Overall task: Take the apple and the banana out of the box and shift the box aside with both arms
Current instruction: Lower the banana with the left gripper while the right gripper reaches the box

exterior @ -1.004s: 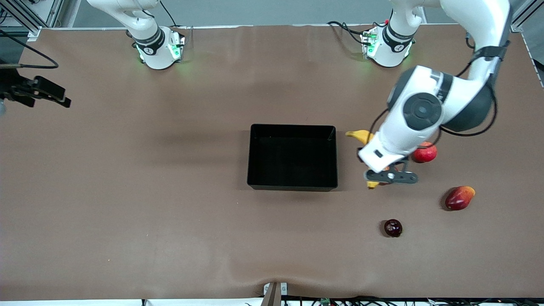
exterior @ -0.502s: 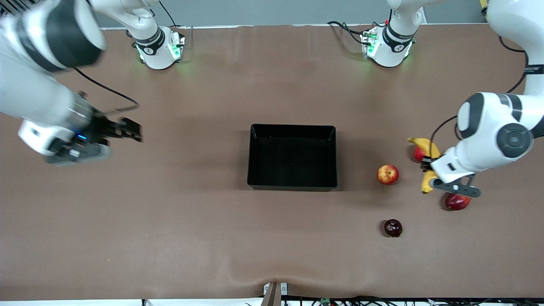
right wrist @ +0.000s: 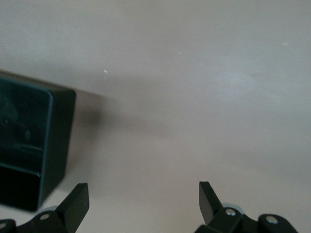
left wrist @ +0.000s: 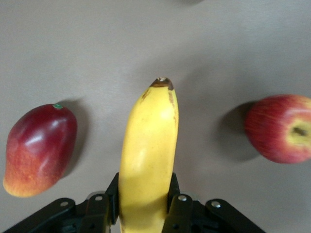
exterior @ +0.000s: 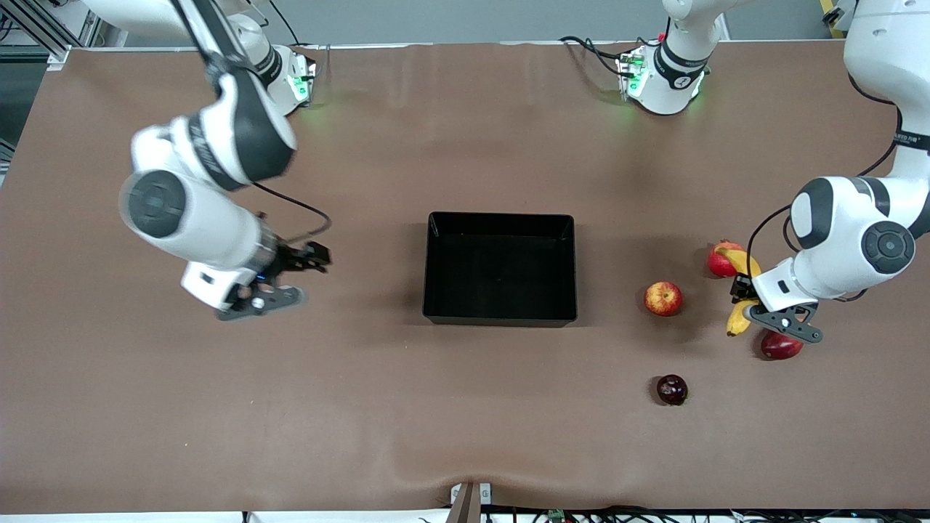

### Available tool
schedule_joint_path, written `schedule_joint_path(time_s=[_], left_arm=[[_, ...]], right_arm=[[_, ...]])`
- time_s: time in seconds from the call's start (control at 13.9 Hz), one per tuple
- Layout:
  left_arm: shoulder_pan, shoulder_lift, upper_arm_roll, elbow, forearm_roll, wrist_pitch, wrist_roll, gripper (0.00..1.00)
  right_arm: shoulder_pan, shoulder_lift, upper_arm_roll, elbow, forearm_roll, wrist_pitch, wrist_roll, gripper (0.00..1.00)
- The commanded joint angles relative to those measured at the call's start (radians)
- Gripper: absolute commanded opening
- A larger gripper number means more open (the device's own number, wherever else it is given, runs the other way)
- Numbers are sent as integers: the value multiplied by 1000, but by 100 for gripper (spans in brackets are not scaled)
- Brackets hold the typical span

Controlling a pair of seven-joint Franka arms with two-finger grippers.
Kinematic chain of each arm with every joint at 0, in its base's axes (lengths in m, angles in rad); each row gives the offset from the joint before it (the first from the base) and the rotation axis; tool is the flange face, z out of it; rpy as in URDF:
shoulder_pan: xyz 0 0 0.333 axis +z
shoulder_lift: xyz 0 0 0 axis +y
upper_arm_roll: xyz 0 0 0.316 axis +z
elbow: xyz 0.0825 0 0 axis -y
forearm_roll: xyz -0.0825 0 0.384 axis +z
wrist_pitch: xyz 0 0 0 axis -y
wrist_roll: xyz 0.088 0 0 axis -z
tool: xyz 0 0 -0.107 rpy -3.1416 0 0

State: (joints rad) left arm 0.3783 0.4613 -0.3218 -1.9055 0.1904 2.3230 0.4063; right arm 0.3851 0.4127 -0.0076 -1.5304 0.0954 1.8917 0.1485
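In the front view we find the box point(exterior: 500, 267) empty in the middle of the bench point(exterior: 436, 421), so we judge the unloading nearly finished. The apple point(exterior: 662, 298) already lies on the bench beside the box, toward the left arm's end. The banana point(exterior: 740, 317) is clamped in the left gripper point(exterior: 755, 309), low over the bench past the apple from the box, between a pomegranate point(exterior: 721, 260) and a mango point(exterior: 781, 346). A dark round fruit point(exterior: 672, 389) sits nearer the camera than the apple. The right gripper point(exterior: 280, 280) hangs over the bench toward the right arm's end of the box. In the left wrist view we see the banana point(left wrist: 148, 160) pinched between the fingers point(left wrist: 177, 206), with the mango point(left wrist: 39, 150) and the apple point(left wrist: 279, 128) on the bench either side. In the right wrist view the fingers point(right wrist: 75, 201) stand wide apart and hold nothing, with a corner of the box point(right wrist: 31, 145) close by. What remains, as we judge it, is setting the banana down and shifting the box aside with both arms.
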Motion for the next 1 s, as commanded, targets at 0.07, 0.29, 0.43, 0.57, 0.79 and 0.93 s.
schedule_joint_path(time_s=[0.07, 0.29, 0.43, 0.57, 0.79, 0.93], left_arm=[[1, 63, -13, 97, -3, 12, 16, 0], [-4, 160, -13, 221, -3, 9, 13, 0], [-18, 235, -11, 308, -11, 6, 6, 0], [-25, 286, -11, 359, -12, 6, -9, 0], [-64, 312, -2, 359, -2, 6, -102, 0], [-62, 312, -2, 339, 15, 6, -103, 0]], right_arm=[[142, 121, -11, 24, 1, 150, 222, 100], [233, 214, -11, 24, -3, 243, 361, 100], [258, 259, -9, 24, 6, 248, 367, 100], [284, 290, -9, 19, 9, 248, 368, 100], [311, 310, -9, 15, 12, 253, 411, 15], [314, 308, -11, 1, 10, 297, 457, 0]])
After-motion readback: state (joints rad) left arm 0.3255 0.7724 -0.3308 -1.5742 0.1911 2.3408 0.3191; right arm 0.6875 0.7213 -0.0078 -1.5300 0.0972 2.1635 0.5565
